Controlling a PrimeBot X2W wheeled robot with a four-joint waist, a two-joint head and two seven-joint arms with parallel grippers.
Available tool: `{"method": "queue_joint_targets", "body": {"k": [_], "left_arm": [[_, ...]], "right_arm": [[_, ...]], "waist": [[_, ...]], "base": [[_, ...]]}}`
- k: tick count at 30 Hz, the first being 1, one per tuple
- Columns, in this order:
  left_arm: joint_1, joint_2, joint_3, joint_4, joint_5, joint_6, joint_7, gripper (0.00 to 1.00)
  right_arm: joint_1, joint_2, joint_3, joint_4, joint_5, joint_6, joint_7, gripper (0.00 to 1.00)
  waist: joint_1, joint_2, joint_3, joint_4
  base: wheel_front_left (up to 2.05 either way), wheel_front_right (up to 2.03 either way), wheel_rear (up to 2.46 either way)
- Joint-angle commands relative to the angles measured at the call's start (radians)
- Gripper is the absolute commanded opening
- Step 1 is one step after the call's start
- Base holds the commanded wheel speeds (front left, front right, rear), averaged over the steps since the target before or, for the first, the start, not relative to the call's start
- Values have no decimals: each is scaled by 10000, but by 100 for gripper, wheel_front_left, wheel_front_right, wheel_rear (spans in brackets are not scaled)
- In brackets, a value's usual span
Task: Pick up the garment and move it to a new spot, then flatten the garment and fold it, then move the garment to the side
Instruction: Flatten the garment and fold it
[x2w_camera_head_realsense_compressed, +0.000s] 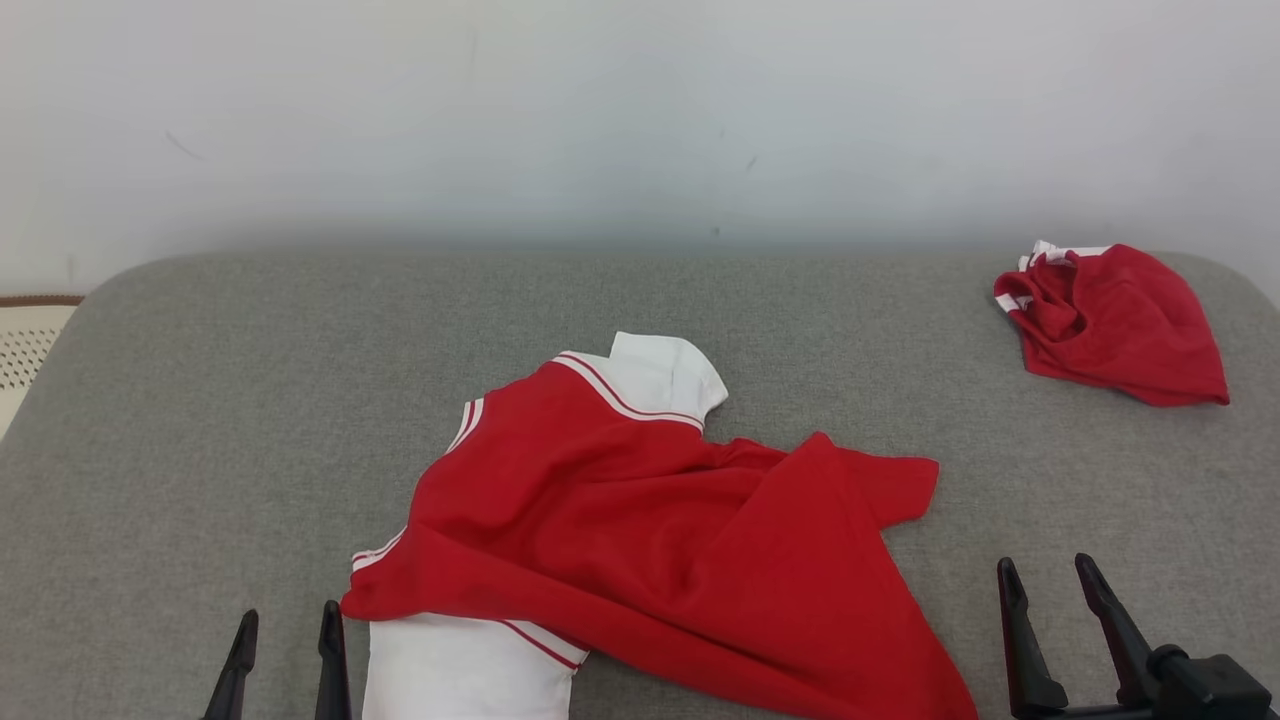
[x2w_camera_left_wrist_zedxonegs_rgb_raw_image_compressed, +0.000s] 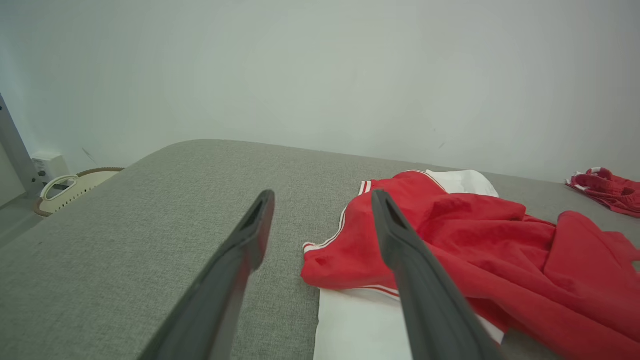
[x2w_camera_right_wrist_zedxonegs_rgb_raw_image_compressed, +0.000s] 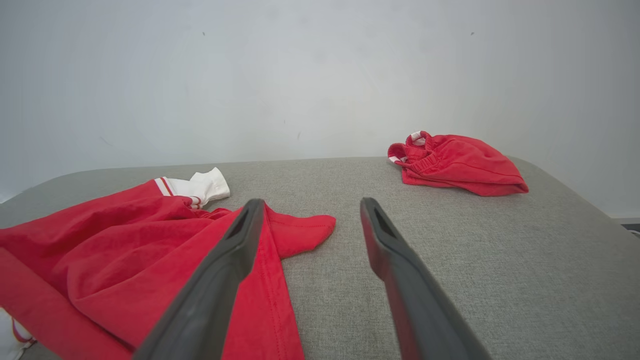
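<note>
Long, dark, tapered gripper fingers (x2w_camera_left_wrist_zedxonegs_rgb_raw_image_compressed: 227, 280).

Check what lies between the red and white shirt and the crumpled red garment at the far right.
Nothing: bare grey cushion separates the red and white shirt from the crumpled red garment, clear in the head view.

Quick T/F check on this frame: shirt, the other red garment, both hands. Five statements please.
1. The red and white shirt lies rumpled, not flat, on the grey surface. True.
2. The right hand is shut on the shirt's hem. False: it is open and empty, beside the shirt.
3. A second red garment sits bunched at the surface's far right. True.
4. The left hand grips the shirt's edge. False: it is open, holding nothing.
5. The two garments touch. False: bare grey surface lies between them.
</note>
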Motion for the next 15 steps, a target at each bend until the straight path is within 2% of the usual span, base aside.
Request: {"method": "queue_joint_targets", "body": {"k": [1,9,15], "left_arm": [[193,2,61,-25,126,-4,-53,100],[235,22,-45,177,502,-201,-53,100],[43,58,-67,359,682,-357,-53,100]], "right_arm": [[12,72,-111,89,-51,-8,-96,100],[-126,536,-311,491,-146,-8,-328,100],[-135,613,-358,763,-244,-8,-400,100]], "waist": [[0,0,-61,-22],[0,0,-268,-88],[0,0,-373,-77]], "base": [[0,0,0],[0,0,0],[0,0,0]]}}
